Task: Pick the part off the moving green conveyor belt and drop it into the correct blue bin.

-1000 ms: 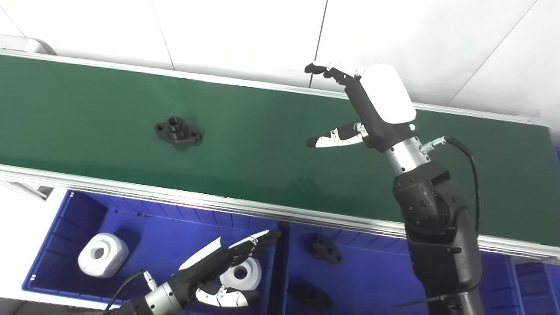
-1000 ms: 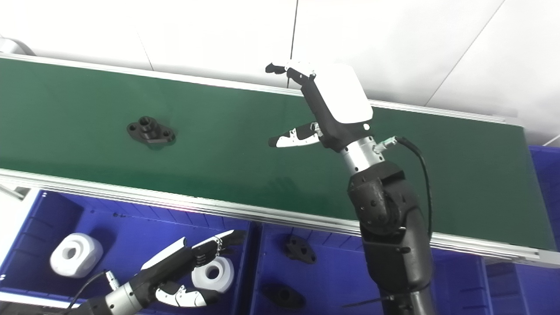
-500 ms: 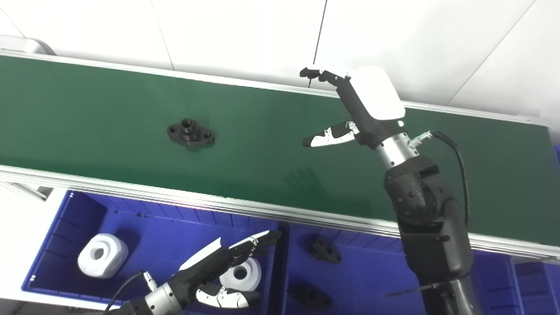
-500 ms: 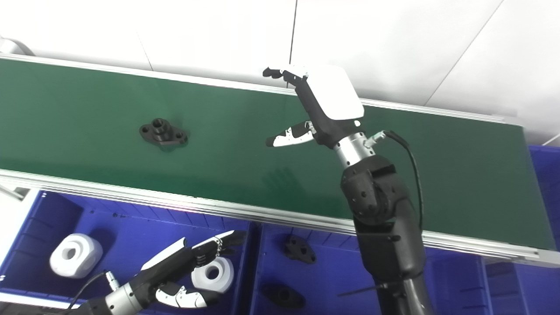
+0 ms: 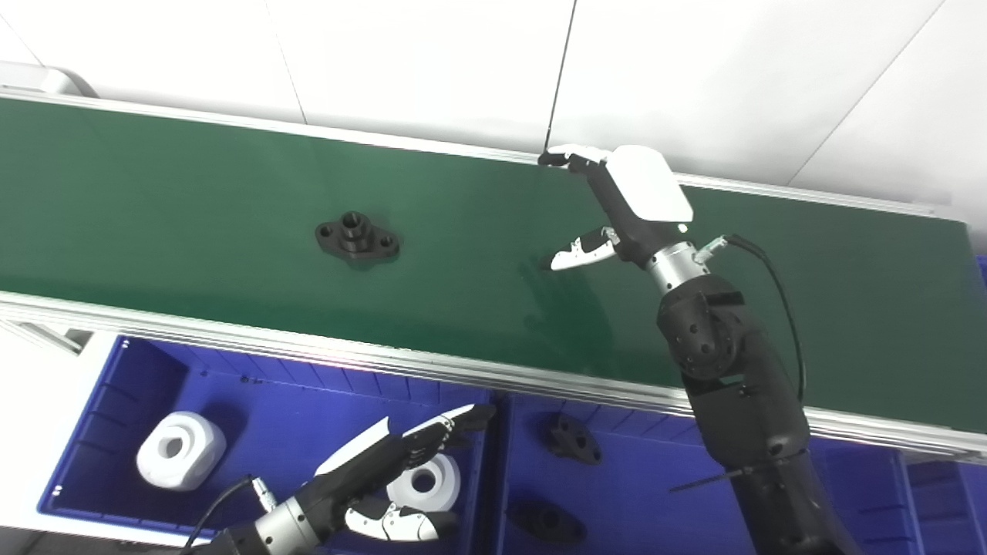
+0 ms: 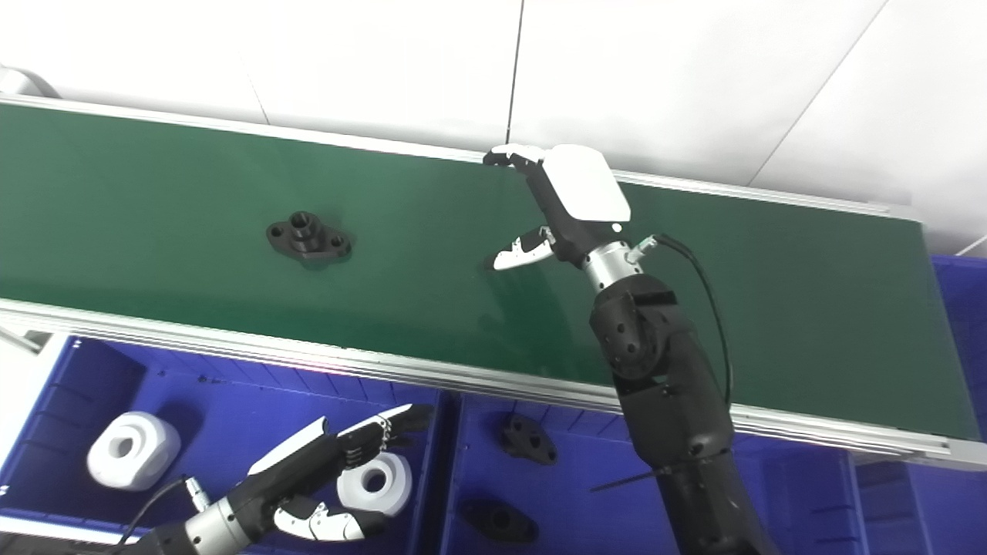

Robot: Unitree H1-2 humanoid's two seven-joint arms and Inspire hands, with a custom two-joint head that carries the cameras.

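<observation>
A black flanged part (image 5: 357, 238) with a raised centre boss lies on the green conveyor belt (image 5: 154, 193), left of the middle. My right hand (image 5: 624, 204) hangs low over the belt to the part's right, open, fingers and thumb spread toward the part, holding nothing. A wide gap of belt separates them. My left hand (image 5: 385, 478) hovers open over the left blue bin (image 5: 108, 393) at the bottom, empty.
The left bin holds two white ring-shaped parts (image 5: 181, 449) (image 5: 426, 482). The neighbouring blue bin (image 5: 640, 493) holds two black flanged parts (image 5: 572, 441) (image 5: 549, 523). An aluminium rail (image 5: 385, 358) runs along the belt's near edge. A white wall stands behind.
The black part has ridden the belt to the right. My right hand has dropped lower toward the belt. The left hand has not moved.
</observation>
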